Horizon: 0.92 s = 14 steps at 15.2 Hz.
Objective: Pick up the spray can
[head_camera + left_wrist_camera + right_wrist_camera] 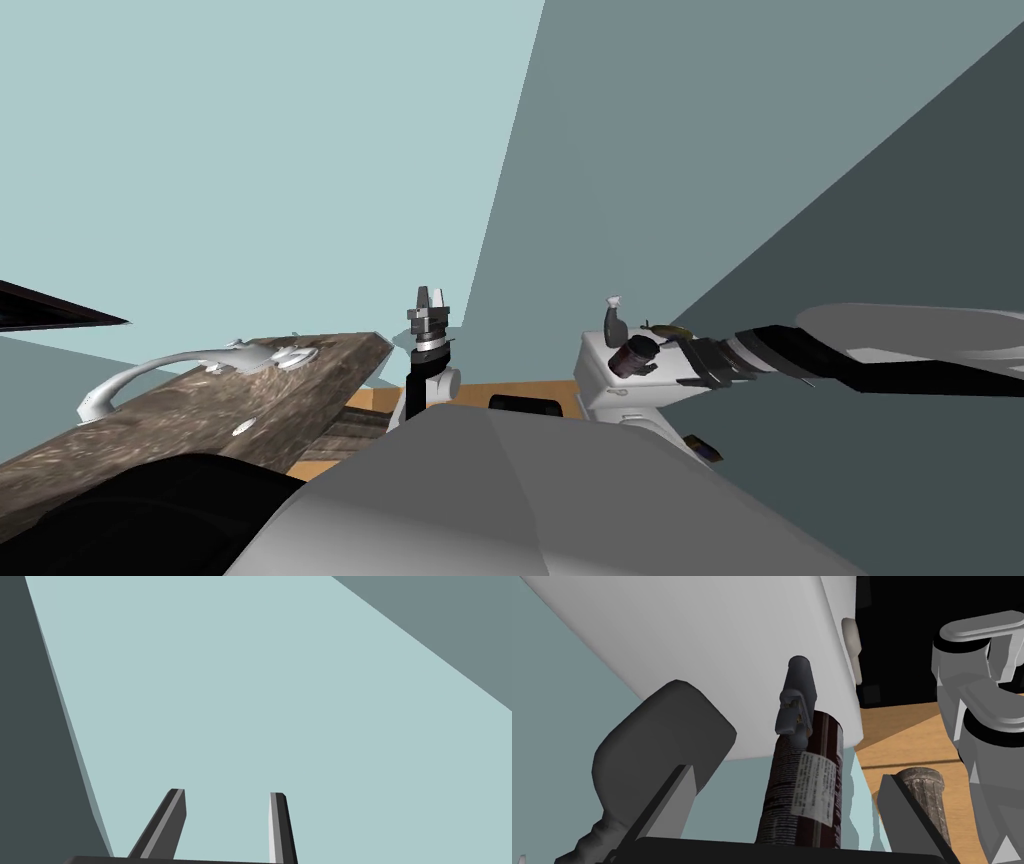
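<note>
The spray can (802, 786) is dark maroon with a printed label and a grey nozzle. It lies along my right gripper (787, 773), between its fingers (662, 811), with a gap on each side. The gripper is open. In the head view the can (637, 355) shows tilted over the white toilet tank (600, 385), at the tip of my right gripper (665, 358), whose arm reaches in from the right. The can's base is hidden behind the gripper's body. My left gripper (431, 298) is raised in the middle, its fingers open (227, 796) with nothing between them.
A grey trigger bottle (614, 320) stands on the tank just behind the can. A dark stone-look counter (200, 410) with a white faucet (150, 372) runs along the left. Wooden floor (525, 390) lies between counter and toilet. Walls meet close behind.
</note>
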{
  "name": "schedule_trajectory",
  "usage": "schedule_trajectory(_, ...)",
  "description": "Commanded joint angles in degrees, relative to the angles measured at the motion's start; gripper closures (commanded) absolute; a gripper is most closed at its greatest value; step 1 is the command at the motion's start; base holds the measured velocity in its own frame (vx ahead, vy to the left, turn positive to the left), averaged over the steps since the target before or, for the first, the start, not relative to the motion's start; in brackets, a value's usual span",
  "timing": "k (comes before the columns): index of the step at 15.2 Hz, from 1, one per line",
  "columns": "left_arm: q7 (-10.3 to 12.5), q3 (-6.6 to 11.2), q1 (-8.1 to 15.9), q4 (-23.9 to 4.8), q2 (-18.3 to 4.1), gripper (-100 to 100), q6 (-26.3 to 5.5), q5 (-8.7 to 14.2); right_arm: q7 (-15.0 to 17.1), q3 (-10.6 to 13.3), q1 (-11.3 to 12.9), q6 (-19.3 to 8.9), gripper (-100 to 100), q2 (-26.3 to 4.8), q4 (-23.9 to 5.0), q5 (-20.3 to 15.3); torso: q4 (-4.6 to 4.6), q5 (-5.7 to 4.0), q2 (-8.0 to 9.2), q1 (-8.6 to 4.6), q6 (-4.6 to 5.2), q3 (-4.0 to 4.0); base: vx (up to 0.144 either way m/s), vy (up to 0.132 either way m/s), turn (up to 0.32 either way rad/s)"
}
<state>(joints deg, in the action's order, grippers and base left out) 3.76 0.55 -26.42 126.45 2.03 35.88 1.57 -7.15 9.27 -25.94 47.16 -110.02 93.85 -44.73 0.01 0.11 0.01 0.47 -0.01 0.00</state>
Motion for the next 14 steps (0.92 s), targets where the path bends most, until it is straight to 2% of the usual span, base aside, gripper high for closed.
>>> schedule_trajectory(1, 0.0, 0.00, 0.0, 0.0, 0.0, 0, 0.0, 0.0, -0.4, -0.1, -0.2, 0.4, -100, -2.4, -0.2, -0.1, 0.00, 0.00, 0.00, 0.00, 0.00, 0.00, 0.010, 0.106, 0.017)
schedule_trajectory(4, 0.0, 0.00, 0.0, 0.0, 0.0, 0, 0.0, 0.0, -0.7, -0.9, 0.1, 1.8, -100, -5.9, -1.1, -1.5, -0.01, 0.03, -0.03, 0.11, 0.00, -0.02, 0.006, 0.126, 0.016)
schedule_trajectory(7, 0.0, 0.00, 0.0, 0.0, 0.0, 0, 0.0, 0.0, -0.8, -1.2, 0.2, 2.4, -100, -7.5, -1.4, -2.0, 0.00, 0.03, 0.00, 0.10, 0.00, 0.00, -0.002, 0.106, 0.014)
schedule_trajectory(8, 0.0, 0.00, 0.0, 0.0, 0.0, 0, 0.0, 0.0, -1.0, -1.9, 0.4, 3.5, -100, -9.7, -2.0, -2.9, 0.00, 0.01, 0.02, 0.04, 0.01, 0.01, -0.012, 0.134, 0.026)
schedule_trajectory(11, 0.0, 0.00, 0.0, 0.0, 0.0, 0, 0.0, 0.0, -1.2, -2.4, 0.6, 4.4, -100, -11.2, -2.4, -3.7, 0.02, 0.05, 0.09, 0.19, 0.01, 0.05, -0.019, 0.141, 0.013)
schedule_trajectory(12, 0.0, 0.00, 0.0, 0.0, 0.0, 0, 0.0, 0.0, -0.9, -3.0, -0.3, 4.0, -100, -10.3, -2.3, -3.3, 0.02, 0.05, 0.08, 0.19, 0.01, 0.05, -0.005, 0.086, -0.002)
schedule_trajectory(13, 0.0, 0.00, 0.0, 0.0, 0.0, 0, 0.0, 0.0, -1.6, -2.4, -1.2, 3.0, -100, -8.8, -2.6, -4.1, 0.02, 0.02, 0.07, 0.06, 0.02, 0.04, 0.010, 0.035, 0.085)
schedule_trajectory(14, 0.0, 0.00, 0.0, 0.0, 0.0, 0, 0.0, 0.0, -1.6, -2.4, -1.2, 3.0, -100, -8.8, -2.6, -4.1, 0.00, -0.05, 0.03, -0.13, 0.00, 0.02, 0.018, 0.013, 0.092)
